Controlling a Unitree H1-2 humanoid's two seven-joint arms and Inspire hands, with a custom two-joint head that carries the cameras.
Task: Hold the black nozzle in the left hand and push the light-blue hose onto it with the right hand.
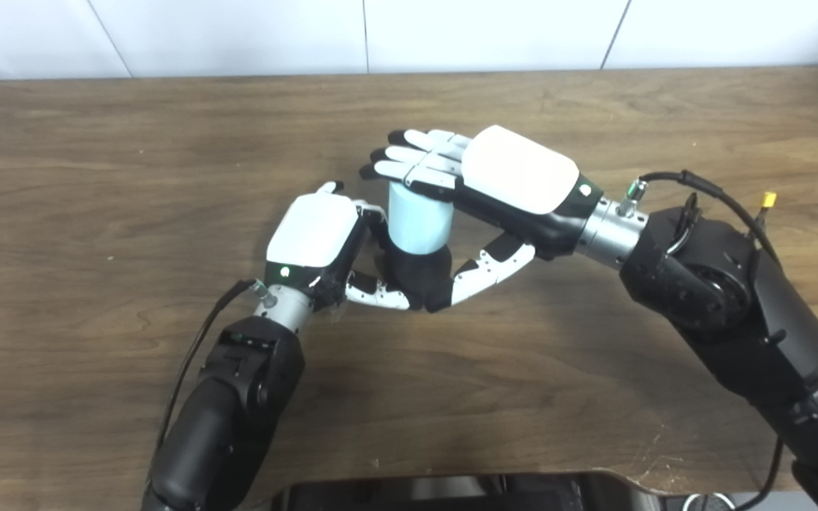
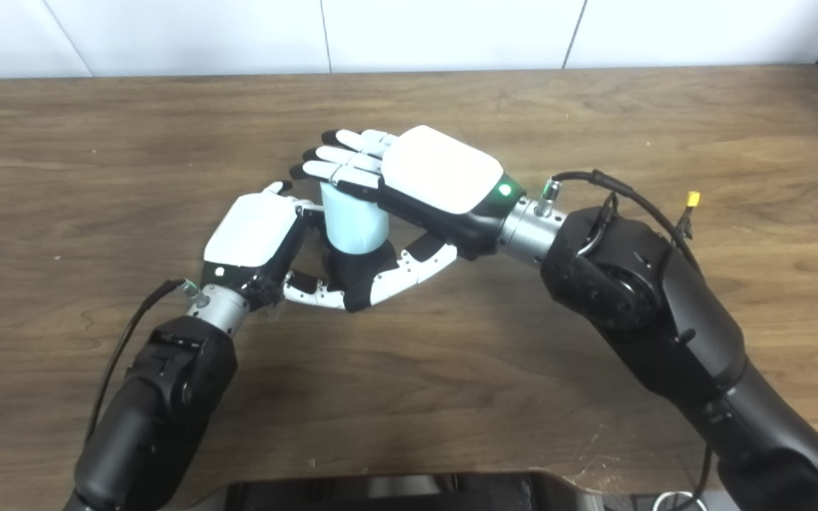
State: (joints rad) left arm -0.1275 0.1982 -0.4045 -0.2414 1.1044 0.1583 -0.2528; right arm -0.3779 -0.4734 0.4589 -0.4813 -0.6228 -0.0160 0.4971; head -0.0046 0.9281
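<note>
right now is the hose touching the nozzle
Touching. In the left eye view the hose sits directly on the nozzle with no gap, held between the left hand and right hand.

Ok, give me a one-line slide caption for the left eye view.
Left hand grips the black nozzle while the right hand presses the light-blue hose down onto it.

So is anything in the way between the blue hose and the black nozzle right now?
Nothing visible. The hose sits directly on top of the nozzle, touching it, with the left hand holding the nozzle and the right hand over the hose.
</note>
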